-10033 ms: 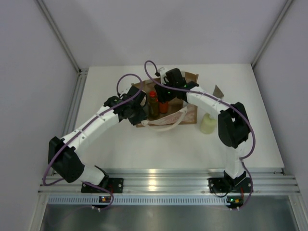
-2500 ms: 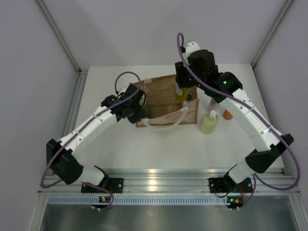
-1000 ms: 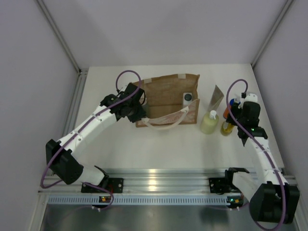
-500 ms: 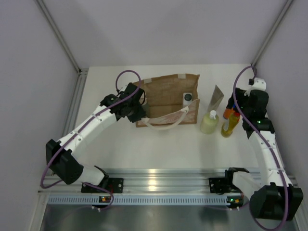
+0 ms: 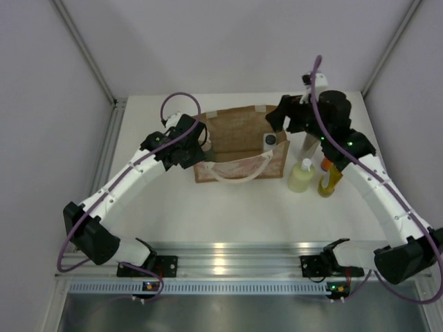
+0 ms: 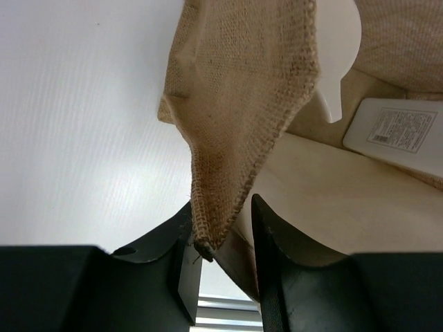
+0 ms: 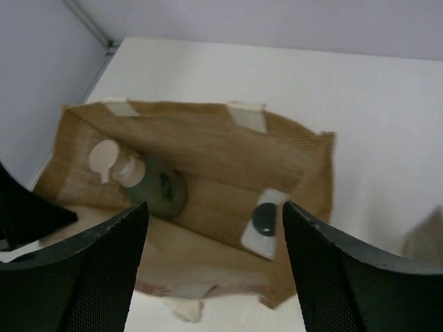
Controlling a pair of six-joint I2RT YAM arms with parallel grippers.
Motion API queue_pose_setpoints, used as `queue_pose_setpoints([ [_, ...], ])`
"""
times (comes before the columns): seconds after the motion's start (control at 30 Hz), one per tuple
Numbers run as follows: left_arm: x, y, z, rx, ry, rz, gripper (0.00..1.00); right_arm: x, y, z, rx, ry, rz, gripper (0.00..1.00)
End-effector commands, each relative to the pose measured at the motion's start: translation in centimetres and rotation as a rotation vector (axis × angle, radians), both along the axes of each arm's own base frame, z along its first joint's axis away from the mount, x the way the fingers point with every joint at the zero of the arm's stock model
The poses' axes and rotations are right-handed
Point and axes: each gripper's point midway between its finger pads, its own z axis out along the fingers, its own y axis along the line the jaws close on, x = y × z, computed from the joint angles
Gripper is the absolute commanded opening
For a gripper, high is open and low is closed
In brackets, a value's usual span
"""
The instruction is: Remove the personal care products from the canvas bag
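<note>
The brown canvas bag (image 5: 239,138) stands open at mid table. My left gripper (image 5: 199,146) is shut on its left edge; in the left wrist view the burlap edge (image 6: 235,138) sits between the fingers of my left gripper (image 6: 221,235). My right gripper (image 5: 280,119) hovers open above the bag's right end. Below my right gripper (image 7: 214,207), inside the bag (image 7: 208,138), lie a grey cylinder with a pale pump cap (image 7: 149,183) and a white square dark-capped bottle (image 7: 264,220) (image 5: 270,140). A pale-yellow bottle (image 5: 302,176), an amber bottle (image 5: 329,180) and a grey-brown sachet (image 5: 309,142) stand right of the bag.
The white table (image 5: 208,207) ends at an aluminium rail (image 5: 228,259) at the near side, where both arm bases are bolted. Grey enclosure walls close in the left, right and far sides. My right arm's forearm passes over the bottles standing outside the bag.
My right arm let go of the amber bottle beside the yellow one and swung back left over the bag, jaws open. My left gripper shifted slightly up with the bag's edge.
</note>
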Motion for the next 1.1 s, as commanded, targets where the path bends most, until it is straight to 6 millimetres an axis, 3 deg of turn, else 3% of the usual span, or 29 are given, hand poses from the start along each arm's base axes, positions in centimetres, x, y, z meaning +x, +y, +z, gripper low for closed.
queue_pose_setpoints([
  [0.0,0.7,1.5,1.8,0.039,-0.057,0.03,0.38,-0.5,5.9,0.7,-0.009,0.037,0.101,0.75],
  [0.13,0.8,1.9,1.5,0.051,-0.055,0.041,0.37,-1.4,13.4,-0.3,-0.064,0.046,0.248,0.76],
  [0.23,0.5,2.1,1.0,0.052,-0.045,0.05,0.36,-1.2,17.6,-1.8,-0.113,0.056,0.317,0.77],
  [0.27,0.3,2.2,0.8,0.05,-0.041,0.054,0.36,-1.0,18.6,-1.3,-0.121,0.034,0.335,0.78],
  [0.3,0.0,2.3,0.3,0.051,-0.029,0.058,0.36,-0.4,19.8,-2.9,-0.148,0.055,0.349,0.78],
  [0.4,-0.6,2.4,-0.5,0.04,-0.008,0.071,0.35,0.1,22.5,-4.4,-0.197,0.058,0.385,0.8],
  [0.47,-0.9,2.6,-0.7,0.034,-0.005,0.078,0.35,0.9,23.2,-4.7,-0.228,0.047,0.369,0.8],
  [0.5,-1.0,2.6,-0.9,0.033,0.001,0.082,0.35,1.6,23.7,-6.3,-0.251,0.07,0.367,0.8],
  [0.6,-1.2,2.7,-1.1,0.033,0.004,0.086,0.35,2.5,24.7,-8.0,-0.282,0.081,0.38,0.81],
  [0.67,-1.2,2.8,-1.2,0.032,0.007,0.091,0.34,2.8,25.2,-8.2,-0.29,0.075,0.392,0.81],
  [1.07,-0.8,2.3,-1.2,0.031,0.014,0.079,0.34,3.4,27.9,-13.1,-0.359,0.115,0.449,0.8],
])
